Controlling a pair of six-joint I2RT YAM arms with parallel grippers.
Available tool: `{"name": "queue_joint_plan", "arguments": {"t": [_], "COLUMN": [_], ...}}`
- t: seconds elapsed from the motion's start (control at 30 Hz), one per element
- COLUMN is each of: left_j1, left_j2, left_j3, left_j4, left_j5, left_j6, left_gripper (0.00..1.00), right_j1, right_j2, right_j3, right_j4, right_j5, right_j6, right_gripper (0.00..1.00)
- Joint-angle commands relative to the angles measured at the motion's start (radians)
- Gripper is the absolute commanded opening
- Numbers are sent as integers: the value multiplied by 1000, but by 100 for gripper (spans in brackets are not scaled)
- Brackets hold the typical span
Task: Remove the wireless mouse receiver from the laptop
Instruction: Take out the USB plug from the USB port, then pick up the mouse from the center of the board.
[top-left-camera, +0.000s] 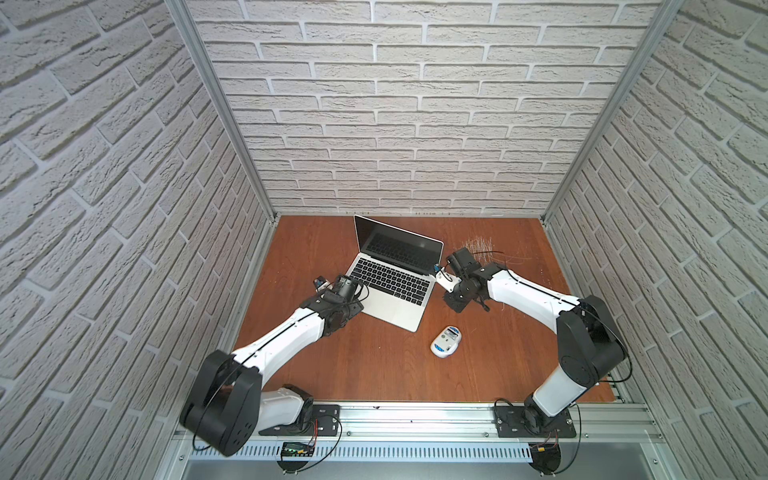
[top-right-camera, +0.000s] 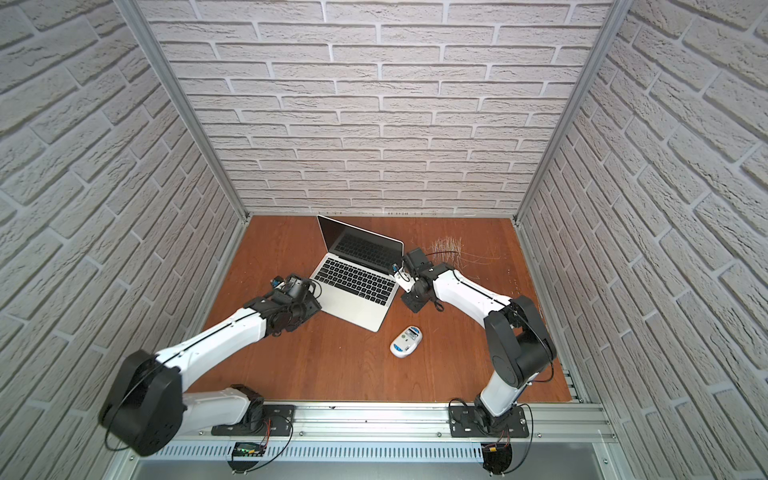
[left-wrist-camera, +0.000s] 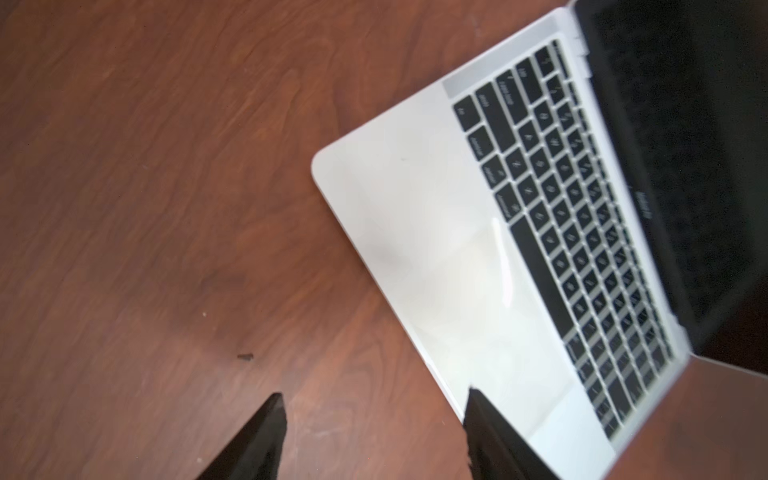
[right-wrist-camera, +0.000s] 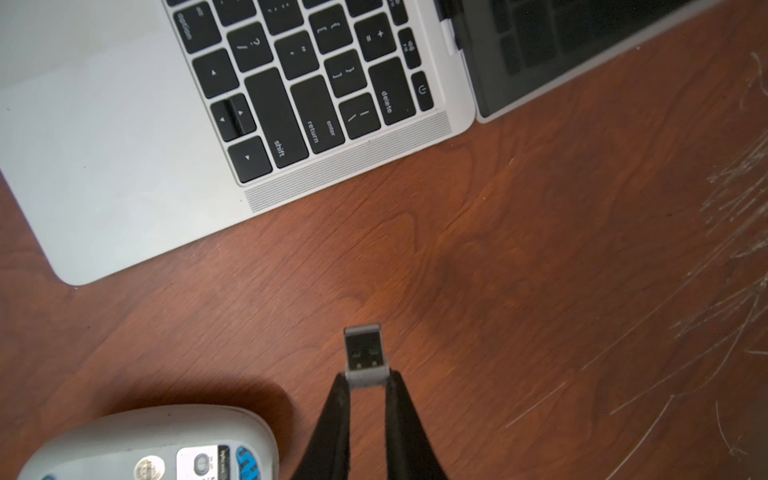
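Since receiver hangs pinched in right jaws, at 3 o'clock of laptop, clear of it, removal looks done; left jaws spread, empty; set-down maybe left.

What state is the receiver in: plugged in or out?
Out: the receiver is pinched in the right gripper, plug bare, apart from the laptop.

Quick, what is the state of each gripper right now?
Left gripper: open, holding nothing.
Right gripper: closed on the receiver, apart from the laptop.
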Motion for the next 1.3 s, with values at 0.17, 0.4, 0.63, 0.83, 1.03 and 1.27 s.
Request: {"name": "queue_joint_plan", "arguments": {"t": [0.17, 0.4, 0.63, 0.83, 1.03, 1.27], "left_j1": [-205, -442, -526, -551, -552, -524], "left_j2": [-296, -370, -316, -130, 81, 340], "left_j3": [-176, -186, -239, -166, -68, 106], "left_j4": [111, 175, 364, 435, 495, 508], "left_j5": [105, 40, 44, 73, 114, 172], "left_j6": [-19, -48, -88, -47, -1, 34], "left_gripper": [71, 73, 76, 71, 67, 62], "right_j1": [9, 10, 8, 11, 15, 65], "right_j2": [-159, -256, -265, -301, -305, -267], "right_j3": [-133, -201, -240, -296, -342, -376], "right_j4": [69, 73, 60, 20, 11, 13], "right_j5": [17, 34, 28, 92, 103, 127], "right_j6": [241, 349, 477, 592, 665, 762], "right_gripper": [4, 4, 4, 4, 4, 3]}}
